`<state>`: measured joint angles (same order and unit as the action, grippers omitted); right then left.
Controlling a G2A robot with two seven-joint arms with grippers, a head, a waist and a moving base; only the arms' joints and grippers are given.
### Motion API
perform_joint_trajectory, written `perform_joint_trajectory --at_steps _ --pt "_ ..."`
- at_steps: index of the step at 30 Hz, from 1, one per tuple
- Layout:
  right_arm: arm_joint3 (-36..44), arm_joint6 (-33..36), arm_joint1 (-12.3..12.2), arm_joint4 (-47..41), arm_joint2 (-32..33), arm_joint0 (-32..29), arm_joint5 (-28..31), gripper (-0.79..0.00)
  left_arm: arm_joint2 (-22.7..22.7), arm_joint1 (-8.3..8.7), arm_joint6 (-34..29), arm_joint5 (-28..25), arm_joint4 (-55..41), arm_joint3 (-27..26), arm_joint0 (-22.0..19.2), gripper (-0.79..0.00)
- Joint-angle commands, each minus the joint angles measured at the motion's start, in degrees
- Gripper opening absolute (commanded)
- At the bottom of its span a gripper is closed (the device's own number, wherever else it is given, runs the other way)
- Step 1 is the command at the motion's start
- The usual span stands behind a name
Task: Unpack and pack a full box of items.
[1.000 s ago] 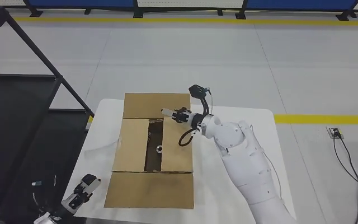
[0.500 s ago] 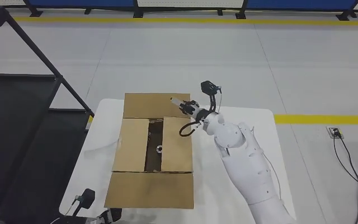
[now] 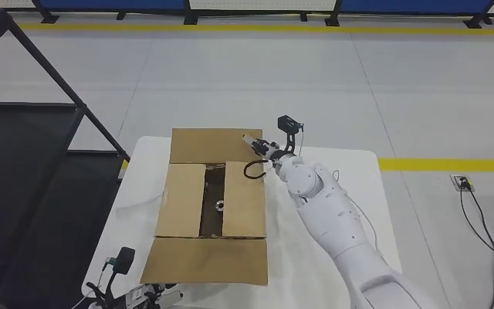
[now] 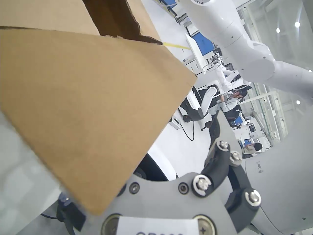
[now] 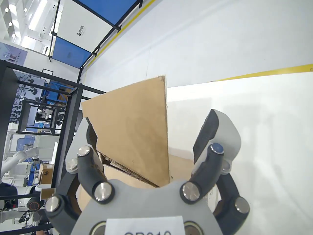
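White bench with the cardboard box on its left half, flaps partly open.
Right gripper sits at the box's far right corner, fingers spread with the far flap edge between them; contact unclear. Both side flaps lie nearly flat with a dark gap between, and a small round item is down in it. Left gripper is low at the bench's near left edge, just under the near flap corner; its fingers are spread.

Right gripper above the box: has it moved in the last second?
Yes: the right gripper moved away from the opening of the box, toward its far flap's corner.
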<state>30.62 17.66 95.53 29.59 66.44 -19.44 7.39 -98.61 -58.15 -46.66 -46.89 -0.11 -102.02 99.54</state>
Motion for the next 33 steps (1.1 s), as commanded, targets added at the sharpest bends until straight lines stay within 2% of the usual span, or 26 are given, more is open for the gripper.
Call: perform_joint_trajectory --at_steps 1,9,16,20,23,33 --pt "-2.49 2.43 0.18 -1.78 0.12 1.19 3.37 0.0 -0.19 0.02 1.25 0.1 -0.31 -0.38 0.02 0.0" --pt "-7.03 10.5 -0.5 -9.49 3.18 4.36 15.2 0.0 -0.99 -0.01 6.72 2.65 -2.24 -2.41 0.2 0.0" --pt "-4.61 16.15 -1.48 -13.38 5.06 4.66 19.6 0.0 -1.64 -0.29 13.35 8.31 -2.46 -5.33 -1.11 0.0" --pt "-1.34 20.52 -1.83 -14.34 5.11 4.34 18.31 0.0 -0.89 -0.59 17.87 13.52 2.87 -7.17 -2.8 0.0" --pt "1.77 24.36 -2.05 -14.47 4.76 4.03 15.26 0.0 0.89 -0.77 19.15 16.9 4.52 -7.8 -4.53 0.0" --pt "14.71 33.59 -2.5 -13.29 2.45 1.31 -0.19 0.0 6.91 -1.27 21.01 24.78 10.62 -5.66 -11.84 0.0"
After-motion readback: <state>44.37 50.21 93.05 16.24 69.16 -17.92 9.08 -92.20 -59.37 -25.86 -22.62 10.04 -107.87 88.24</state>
